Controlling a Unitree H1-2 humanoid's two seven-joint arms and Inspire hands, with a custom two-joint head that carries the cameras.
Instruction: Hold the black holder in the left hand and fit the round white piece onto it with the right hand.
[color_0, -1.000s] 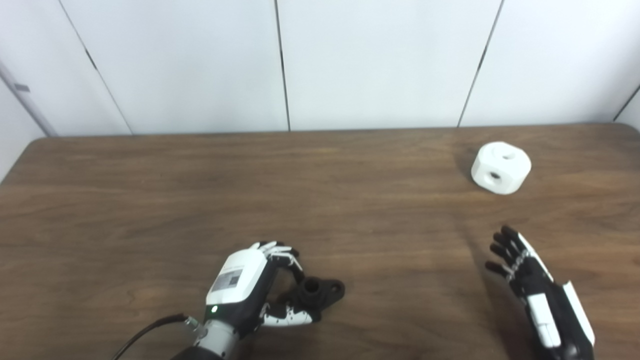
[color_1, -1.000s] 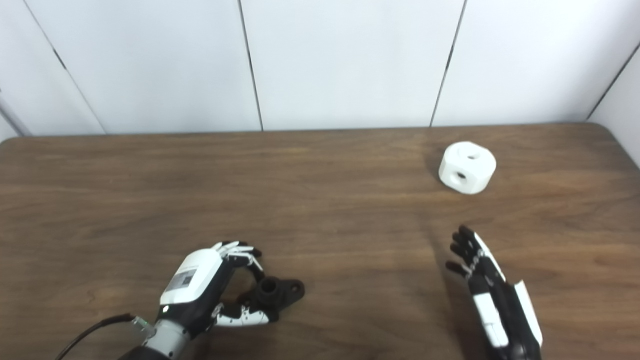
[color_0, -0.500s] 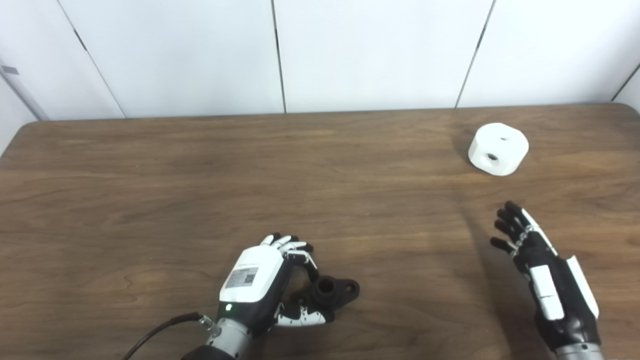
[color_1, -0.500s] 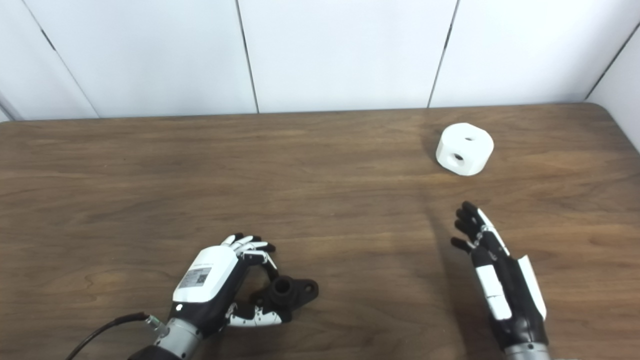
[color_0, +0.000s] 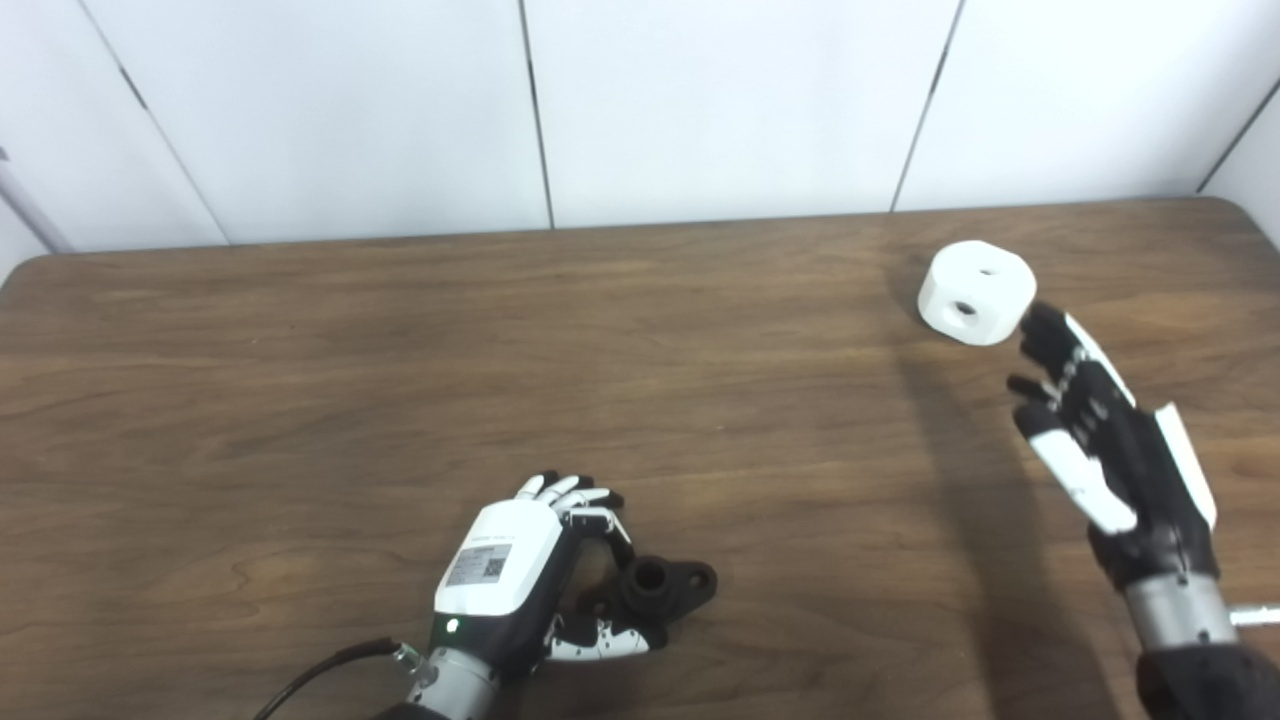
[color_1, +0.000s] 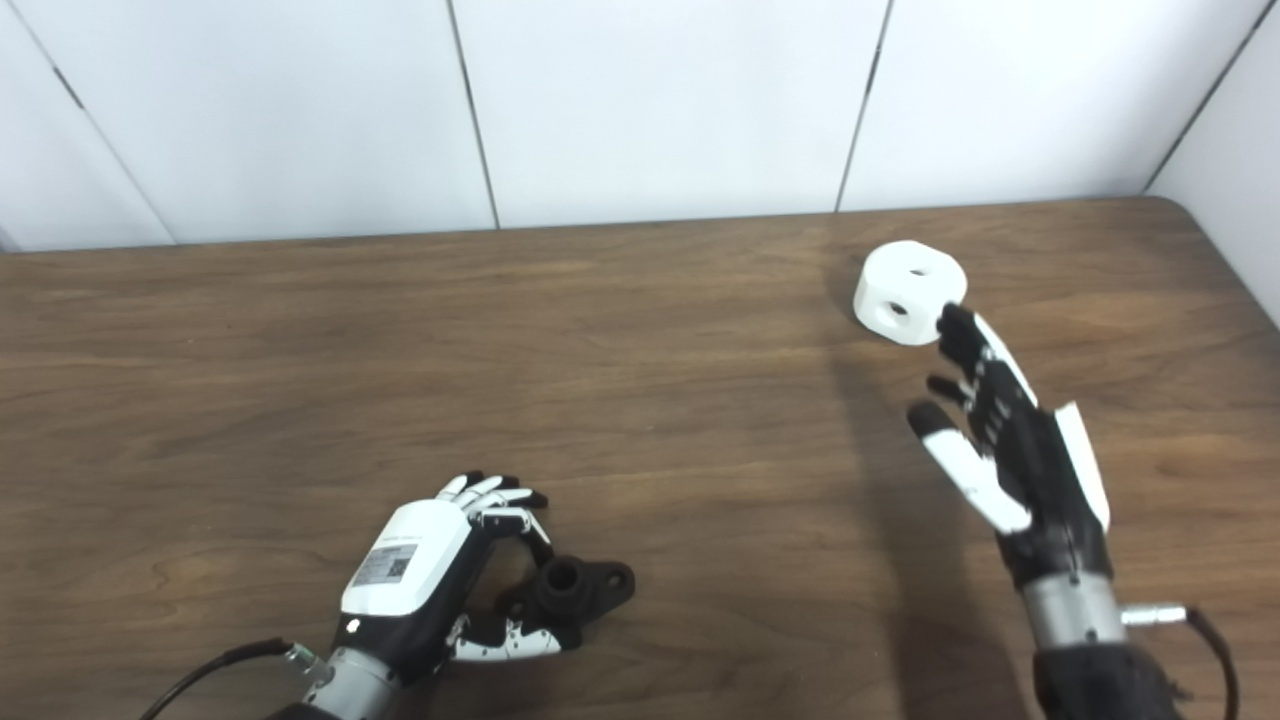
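The black holder (color_0: 662, 585) lies on the wooden table (color_0: 400, 380) near the front edge, left of the middle. My left hand (color_0: 520, 575) curls around its left end, fingers and thumb close around it; the holder rests on the table and I cannot tell if they grip it. The round white piece (color_0: 976, 292), with holes in its top and side, sits at the back right. My right hand (color_0: 1095, 430) is open, raised above the table, its fingertips just right of the white piece and apart from it. Both also show in the right eye view: the holder (color_1: 575, 588), the white piece (color_1: 908, 292).
A white panelled wall (color_0: 640, 100) runs along the table's far edge. The table's right back corner (color_1: 1165, 205) lies well to the right of the white piece. A black cable (color_0: 320, 672) trails from my left wrist.
My right hand has risen and reached far forward, from the front right to beside the white piece. My left hand stays at the holder. The camera has shifted a little.
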